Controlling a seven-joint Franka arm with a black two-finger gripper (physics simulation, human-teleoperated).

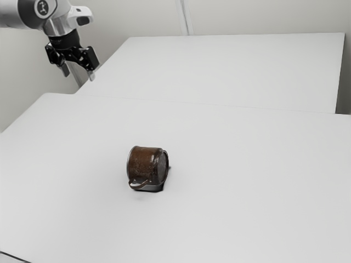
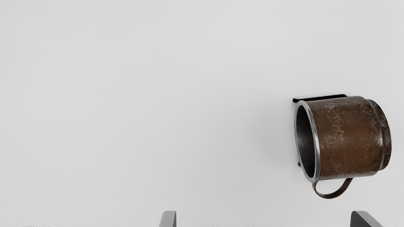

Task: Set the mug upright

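Your gripper is hovering spread, and you're risking an off-centre squeeze rolling the mug, lying sideways inside the desk's edges.

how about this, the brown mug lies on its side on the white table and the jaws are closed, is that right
No: the jaws are open, well apart in the wrist view. The brown mug does lie on its side on the white table.
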